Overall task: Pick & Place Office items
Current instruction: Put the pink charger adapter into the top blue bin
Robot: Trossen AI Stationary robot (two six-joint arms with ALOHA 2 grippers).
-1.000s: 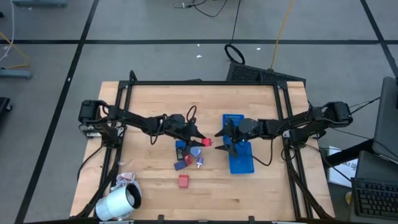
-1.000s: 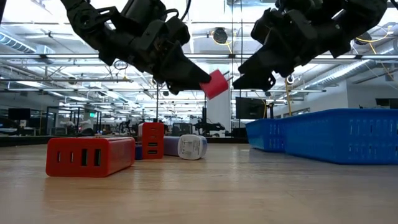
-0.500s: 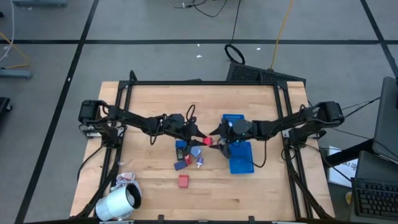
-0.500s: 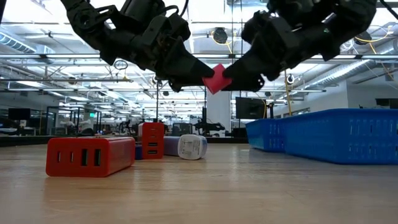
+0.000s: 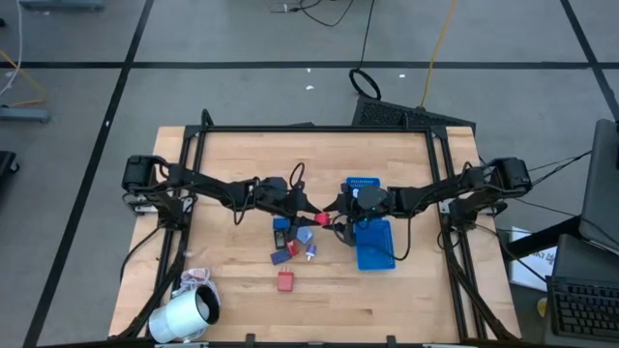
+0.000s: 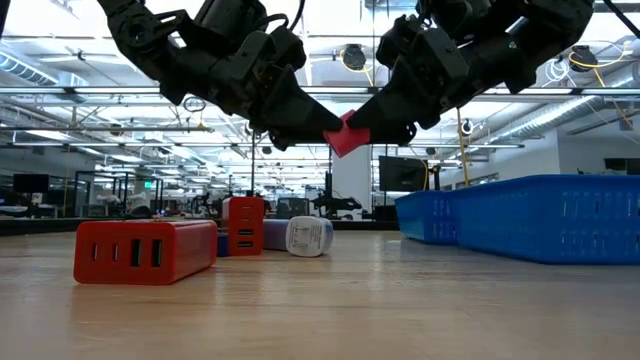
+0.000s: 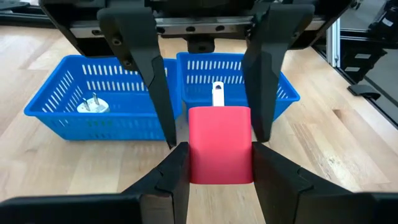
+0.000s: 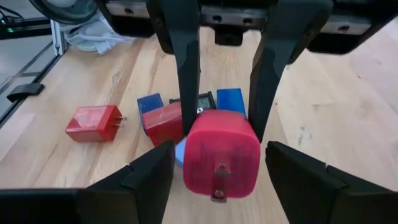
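Observation:
A small red block (image 7: 220, 144) with a metal prong on its end (image 8: 217, 182) hangs in the air over the table's middle, held by my left gripper (image 5: 314, 218), which is shut on it. My right gripper (image 5: 338, 215) faces it from the right, open. Its two fingers (image 8: 147, 182) stand on either side of the block's free end, with a gap to it on each side. More office items lie on the wood below: red, dark blue and light blue blocks (image 5: 292, 242) and a lone red block (image 5: 286, 280). The blue tray (image 5: 375, 244) sits just right of centre. My left gripper pinches the red block between its two fingers, on two opposite side faces (image 7: 194, 163). The fingers come from the table's left, slanting down. The block is lifted clear of the table (image 6: 346, 135), with its pronged end pointing toward the right gripper.
The blue tray holds white plug pieces (image 7: 93, 106). A big white roll (image 5: 184, 317) lies at the near left corner. In the low view a red block (image 6: 145, 250) and a white piece (image 6: 308, 236) lie on the table under the arms. Bare wood lies along the table's far side.
My right gripper has moved toward the table's left, up to the red block, until its fingers flank the block's free end. The left gripper and the block have stayed where they were.

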